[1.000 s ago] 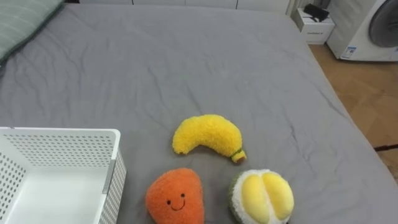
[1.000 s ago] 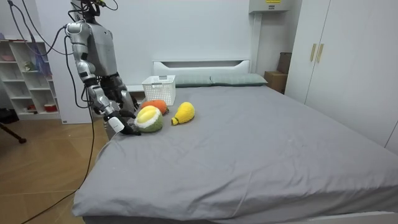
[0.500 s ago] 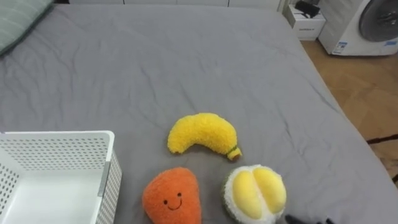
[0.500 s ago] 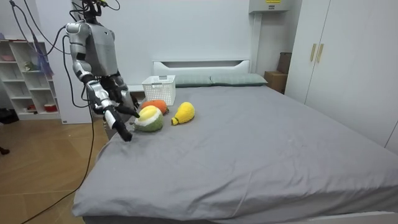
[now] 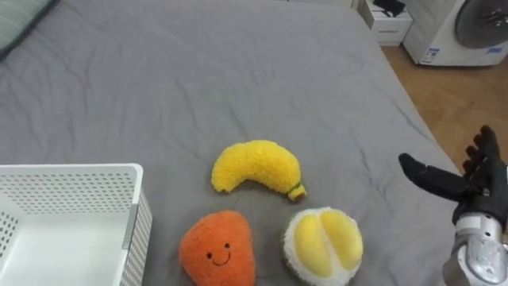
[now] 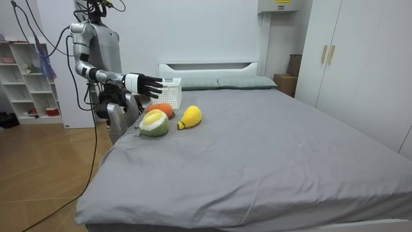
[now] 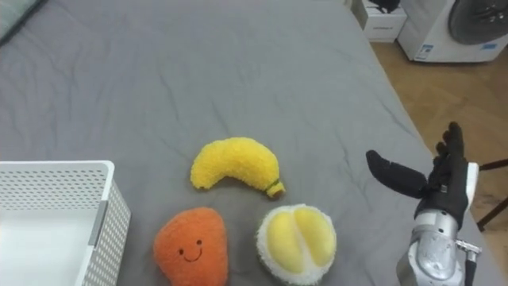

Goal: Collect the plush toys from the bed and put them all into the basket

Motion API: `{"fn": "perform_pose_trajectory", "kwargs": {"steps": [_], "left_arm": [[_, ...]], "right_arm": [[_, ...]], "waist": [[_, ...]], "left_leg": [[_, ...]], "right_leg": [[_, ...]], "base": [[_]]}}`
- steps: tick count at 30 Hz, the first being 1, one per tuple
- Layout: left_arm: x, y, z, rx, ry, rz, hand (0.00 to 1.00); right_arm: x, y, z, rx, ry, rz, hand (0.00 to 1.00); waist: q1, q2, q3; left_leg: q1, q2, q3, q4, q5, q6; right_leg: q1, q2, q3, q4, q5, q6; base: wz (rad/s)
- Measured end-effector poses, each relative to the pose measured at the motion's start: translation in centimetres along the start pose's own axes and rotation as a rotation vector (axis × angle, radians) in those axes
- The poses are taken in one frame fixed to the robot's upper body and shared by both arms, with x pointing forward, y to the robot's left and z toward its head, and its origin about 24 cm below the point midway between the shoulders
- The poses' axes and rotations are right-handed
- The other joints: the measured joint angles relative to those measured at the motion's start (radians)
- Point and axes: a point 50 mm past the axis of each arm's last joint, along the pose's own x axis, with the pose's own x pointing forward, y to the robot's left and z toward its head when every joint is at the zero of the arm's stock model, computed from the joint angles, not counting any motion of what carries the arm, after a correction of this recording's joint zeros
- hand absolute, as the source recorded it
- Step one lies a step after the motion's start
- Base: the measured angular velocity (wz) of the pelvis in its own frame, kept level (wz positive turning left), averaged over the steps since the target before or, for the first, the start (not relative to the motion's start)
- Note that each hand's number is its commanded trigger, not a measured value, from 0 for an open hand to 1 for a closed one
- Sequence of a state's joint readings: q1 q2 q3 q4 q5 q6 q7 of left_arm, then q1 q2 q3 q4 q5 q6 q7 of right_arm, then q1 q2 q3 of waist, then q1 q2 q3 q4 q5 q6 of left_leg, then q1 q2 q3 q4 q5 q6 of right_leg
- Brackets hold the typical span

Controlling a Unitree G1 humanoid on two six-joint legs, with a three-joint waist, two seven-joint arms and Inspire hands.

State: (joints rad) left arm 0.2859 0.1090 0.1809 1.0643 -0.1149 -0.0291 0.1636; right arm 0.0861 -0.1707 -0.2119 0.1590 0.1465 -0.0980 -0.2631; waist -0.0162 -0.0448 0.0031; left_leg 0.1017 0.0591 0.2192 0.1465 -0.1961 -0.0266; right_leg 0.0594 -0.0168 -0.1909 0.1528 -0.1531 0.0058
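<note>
The right hand (image 5: 475,184) hangs in the air over the bed's right-hand side, just off the near edge, fingers straight and thumb stretched toward the toys, holding nothing. All three toys lie on the bed (image 5: 198,71) close to the near edge where the robot stands: a plush banana (image 5: 255,164) furthest in, an orange plush toy (image 5: 217,250) with a smiling face, and a round yellow-and-white plush fruit (image 5: 323,245) just beside it, nearest the hand. The step in hand looks like the reach for a first toy, and the round fruit is the sensible pick. To do it well, the hand should come down on it from above and from the right, spread wide because the toy is bulky, and close deep into the soft pile and not nip the fluff. The neighbouring orange toy sits near enough to be nudged, so the fingers should stay to the fruit's free side. The white basket (image 5: 71,168) stands open at the near edge to the left, toward the headboard (image 6: 207,67), so the carry must pass over the other two toys with some height. The grey sheet is flat with light creases, and a green pillow (image 5: 16,20) lies at the far left corner. Beyond the bed's right edge are a wooden floor (image 5: 444,103) and a washing machine (image 5: 464,28); the room view shows a wardrobe (image 6: 347,71) and a shelf (image 6: 29,77).
</note>
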Motion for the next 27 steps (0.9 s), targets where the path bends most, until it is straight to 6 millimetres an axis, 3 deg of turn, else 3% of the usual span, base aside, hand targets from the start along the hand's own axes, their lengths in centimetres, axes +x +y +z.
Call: {"fn": "perform_pose_trajectory", "kwargs": {"steps": [1, 11, 16, 22, 27], "left_arm": [[0.0, 0.1, -0.1, 0.001, 0.002, -0.001, 0.00], [0.1, 0.0, 0.5, 0.002, -0.012, -0.025, 0.00], [0.2, -0.1, 0.7, 0.002, 0.001, -0.027, 0.00], [0.3, -0.2, 0.9, 0.004, 0.011, -0.037, 0.00], [0.2, -0.2, 1.1, 0.004, 0.014, -0.038, 0.00]], "right_arm": [[0.0, 0.1, 0.2, -0.006, -0.010, 0.010, 0.00], [-0.8, 2.9, -0.5, -0.230, -0.007, 0.253, 0.00], [-1.5, 3.8, -2.3, -0.323, 0.081, 0.382, 0.00], [-2.4, 3.3, -6.0, -0.380, 0.282, 0.466, 0.00], [-3.1, 3.3, -7.5, -0.447, 0.381, 0.561, 0.00]], "waist": [[0.002, -0.001, -0.0063], [0.023, -0.012, -0.0015], [0.024, -0.011, -0.0014], [0.029, -0.009, -0.0008], [0.034, -0.009, -0.0013]], "left_leg": [[-0.004, 0.000, 0.001, 0.000, 0.000, 0.000], [-0.003, 0.000, 0.007, 0.003, 0.003, 0.002], [-0.003, 0.000, 0.009, -0.003, 0.003, 0.002], [-0.003, 0.000, 0.008, -0.003, 0.003, 0.002], [-0.003, 0.000, 0.008, -0.001, 0.003, 0.002]], "right_leg": [[-0.003, 0.000, 0.000, 0.001, 0.001, -0.001], [-0.005, -0.003, -0.001, 0.000, 0.002, -0.002], [-0.007, -0.002, -0.001, 0.002, 0.002, -0.001], [-0.004, -0.003, 0.000, 0.002, 0.003, -0.002], [-0.005, -0.003, 0.004, 0.003, 0.003, -0.002]], "base": [[0.00], [0.00], [0.00], [0.00], [0.00]]}}
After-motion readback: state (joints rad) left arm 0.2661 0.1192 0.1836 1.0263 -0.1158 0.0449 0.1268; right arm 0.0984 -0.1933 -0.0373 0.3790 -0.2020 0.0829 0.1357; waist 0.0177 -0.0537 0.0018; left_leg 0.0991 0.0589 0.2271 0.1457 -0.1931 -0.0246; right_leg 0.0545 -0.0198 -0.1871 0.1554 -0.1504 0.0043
